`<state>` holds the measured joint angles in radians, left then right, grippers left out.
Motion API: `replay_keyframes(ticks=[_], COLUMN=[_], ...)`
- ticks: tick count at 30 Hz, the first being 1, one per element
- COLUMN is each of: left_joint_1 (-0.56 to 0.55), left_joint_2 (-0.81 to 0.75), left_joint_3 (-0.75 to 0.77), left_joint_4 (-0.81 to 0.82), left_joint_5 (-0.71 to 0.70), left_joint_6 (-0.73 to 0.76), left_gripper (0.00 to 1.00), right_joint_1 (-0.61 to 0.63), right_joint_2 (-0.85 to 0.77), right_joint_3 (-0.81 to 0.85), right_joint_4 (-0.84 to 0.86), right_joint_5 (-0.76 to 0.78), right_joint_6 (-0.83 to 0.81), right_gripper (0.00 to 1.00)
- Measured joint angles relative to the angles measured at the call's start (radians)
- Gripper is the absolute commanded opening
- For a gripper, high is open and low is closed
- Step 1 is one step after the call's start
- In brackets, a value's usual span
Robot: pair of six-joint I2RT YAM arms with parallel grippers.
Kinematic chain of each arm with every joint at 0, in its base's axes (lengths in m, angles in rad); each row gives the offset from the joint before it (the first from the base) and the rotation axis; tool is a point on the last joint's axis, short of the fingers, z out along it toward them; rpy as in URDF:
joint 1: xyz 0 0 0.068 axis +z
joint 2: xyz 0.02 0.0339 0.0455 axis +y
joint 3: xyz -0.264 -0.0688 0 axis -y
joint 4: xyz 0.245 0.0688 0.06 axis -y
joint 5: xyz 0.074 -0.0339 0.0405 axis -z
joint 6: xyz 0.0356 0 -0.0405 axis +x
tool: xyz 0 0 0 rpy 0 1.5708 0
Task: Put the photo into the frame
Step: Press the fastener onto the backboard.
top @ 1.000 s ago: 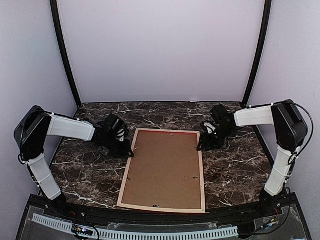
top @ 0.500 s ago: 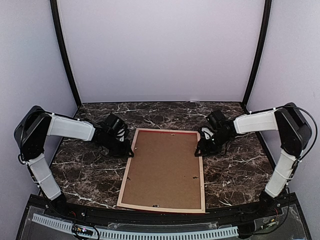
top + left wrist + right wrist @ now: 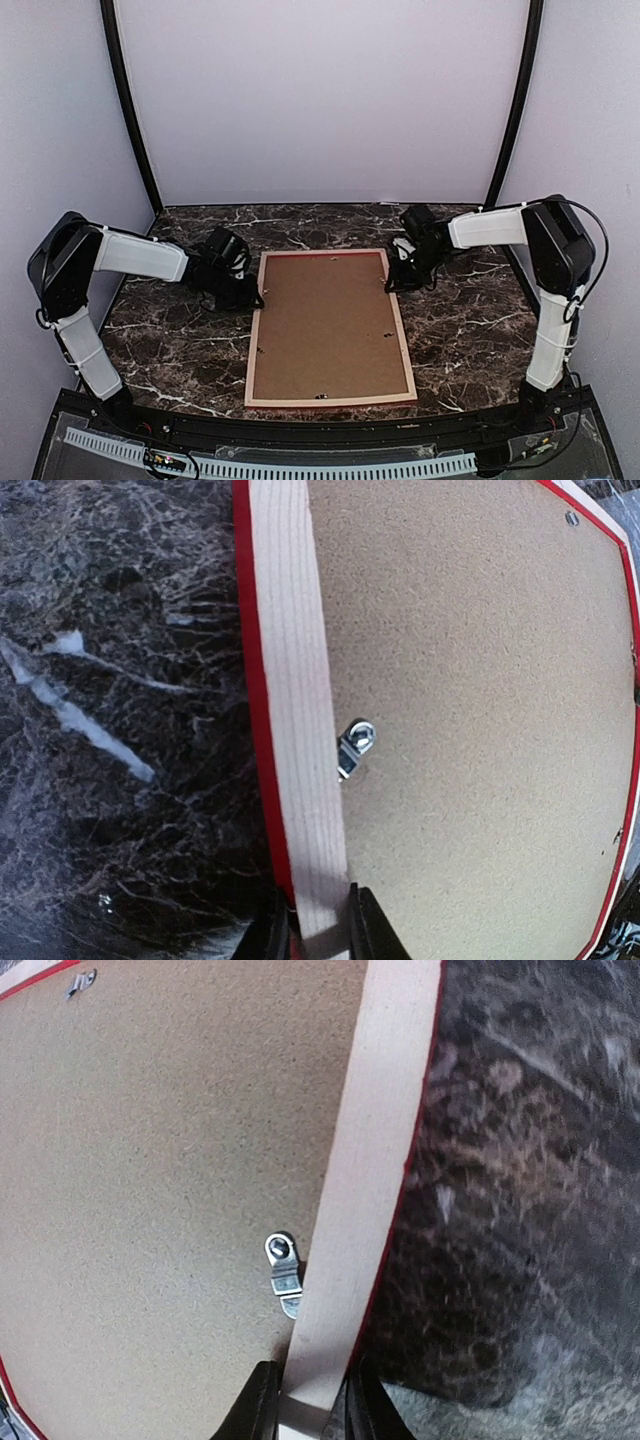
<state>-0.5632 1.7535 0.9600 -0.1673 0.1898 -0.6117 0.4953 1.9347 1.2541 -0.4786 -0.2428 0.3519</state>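
left claw [image 3: 321, 932] pinching frame [image 3: 296, 730] rail, metal clip [image 3: 355, 744] on brown backing board [image 3: 480, 710], marble table [image 3: 120, 730]

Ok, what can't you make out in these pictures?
The photo: in no view; if it's in the frame, the backing board covers it.
Frame's front: faces down, only red edges show.
Right wrist view: table blurred.
Both wrist views: the bottom edge cuts off the fingers.

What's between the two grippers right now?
The frame, back up, filled by its brown backing board, seen in the top view; left gripper and right gripper each pinch a side rail.
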Motion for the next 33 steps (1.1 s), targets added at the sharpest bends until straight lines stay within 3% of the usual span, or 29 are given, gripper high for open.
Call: replay_keyframes(ticks=[2,6,10,15,23,33], left_joint_1=[0.002,0.005,0.003,0.001,-0.003,-0.003], left_joint_2=[-0.004,-0.018,-0.023,-0.024,-0.024,-0.024], left_joint_3=[-0.011,-0.043,-0.058,-0.060,-0.064,-0.064], left_joint_4=[0.019,0.068,0.094,0.100,0.110,0.110], left_joint_5=[-0.015,-0.036,-0.040,-0.047,-0.055,-0.058], left_joint_6=[-0.019,-0.061,-0.076,-0.082,-0.090,-0.091], left_gripper=[0.13,0.13,0.13,0.13,0.13,0.13], right_joint_1=[-0.003,-0.007,-0.007,-0.008,0.009,0.101], right_joint_2=[0.039,0.108,0.107,0.037,-0.183,-0.213], right_joint_3=[0.061,0.173,0.217,0.175,-0.078,-0.233], right_joint_4=[-0.020,-0.052,-0.052,-0.057,-0.056,-0.060], right_joint_5=[0.006,0.014,0.031,0.053,0.052,0.038], right_joint_6=[-0.014,-0.053,-0.087,-0.090,-0.050,0.003], right_gripper=[0.21,0.43,0.57,0.63,0.65,0.66])
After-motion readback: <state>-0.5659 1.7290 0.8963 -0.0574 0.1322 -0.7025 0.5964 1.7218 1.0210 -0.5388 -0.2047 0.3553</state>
